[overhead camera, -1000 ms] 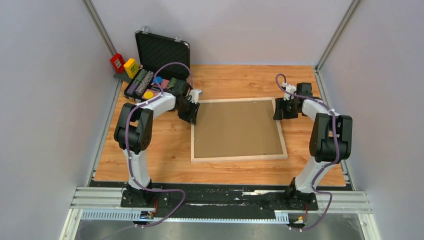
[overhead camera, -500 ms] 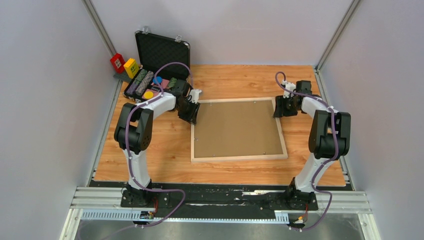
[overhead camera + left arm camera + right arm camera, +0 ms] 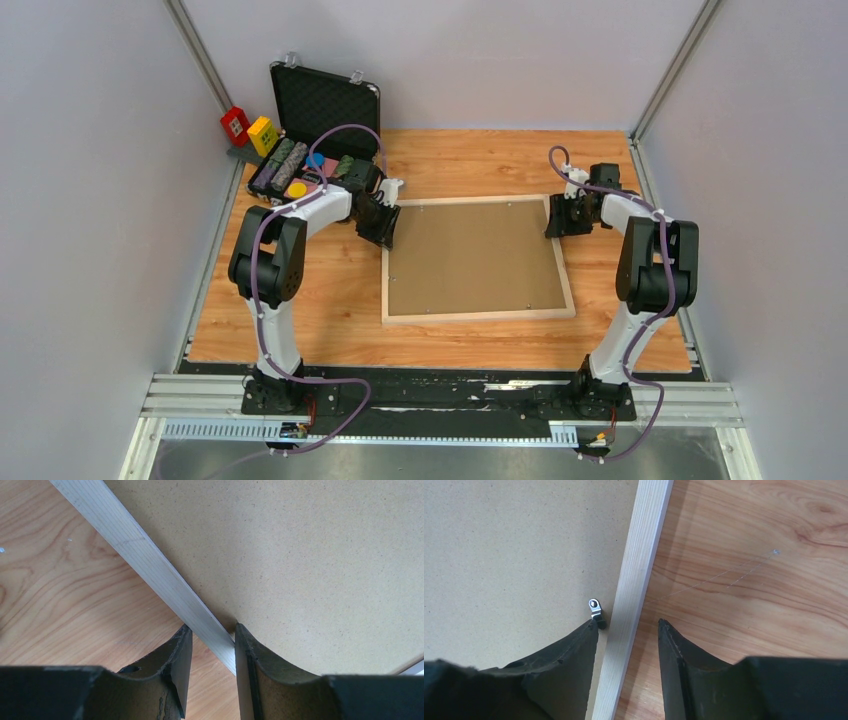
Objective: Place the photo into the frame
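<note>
Top view: the pale light-wood rectangular frame lies flat, back up, mid wooden tabletop. A plain brown backing board sits inside its rails. The photo isn't visible in any view. It's probably under the board, but that can't be confirmed. If so, insertion looks done, and what's left is securing the back or turning the frame over. The left gripper is on the frame's left rail near the far-left corner. The right gripper is on the right rail near the far-right corner. An open black foam-lined case sits beyond the far-left corner.

Left wrist: jaws are partly open and straddle the left rail, which nearly fills the gap. Can't tell if it's clamped.

Right wrist: jaws are partly open and straddle the right rail. There's daylight on the outer side, so no grip. The inner finger sits over the board beside a small metal clip.
</note>
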`<state>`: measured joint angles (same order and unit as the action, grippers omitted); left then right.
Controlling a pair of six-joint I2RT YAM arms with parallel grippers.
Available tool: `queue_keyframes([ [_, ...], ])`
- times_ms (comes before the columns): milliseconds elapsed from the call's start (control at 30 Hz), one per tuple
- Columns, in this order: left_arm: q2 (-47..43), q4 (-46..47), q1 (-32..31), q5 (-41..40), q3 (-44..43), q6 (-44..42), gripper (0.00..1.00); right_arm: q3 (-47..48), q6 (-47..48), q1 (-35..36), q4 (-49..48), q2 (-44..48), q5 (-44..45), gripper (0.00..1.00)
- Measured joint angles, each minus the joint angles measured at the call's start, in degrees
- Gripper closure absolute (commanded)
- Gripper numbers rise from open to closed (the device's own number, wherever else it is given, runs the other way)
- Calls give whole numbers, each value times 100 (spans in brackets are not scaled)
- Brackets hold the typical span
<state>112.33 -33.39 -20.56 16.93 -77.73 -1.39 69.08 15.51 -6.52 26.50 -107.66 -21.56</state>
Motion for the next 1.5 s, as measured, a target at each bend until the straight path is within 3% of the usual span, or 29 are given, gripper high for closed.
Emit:
queue_keyframes([
  [267, -2, 0, 0, -2, 0, 0, 58, 0, 0, 7, 0, -4, -9, 55],
  [733, 0, 2, -4, 2, 0, 0, 58, 105, -44, 50, 76, -70, -68, 71],
  [1100, 0, 2, -9, 11, 0, 0, 59, 149, -17, 50, 76, -76, -39, 76],
  [1167, 0, 2, -9, 11, 0, 0, 59, 151, -9, 50, 76, -76, -39, 74],
  [1333, 9, 4, -9, 13, 0, 0, 59, 170, 26, 50, 63, -79, -59, 52],
  [1500, 9, 4, -9, 15, 0, 0, 59, 181, 50, 70, 66, -81, -155, 50],
])
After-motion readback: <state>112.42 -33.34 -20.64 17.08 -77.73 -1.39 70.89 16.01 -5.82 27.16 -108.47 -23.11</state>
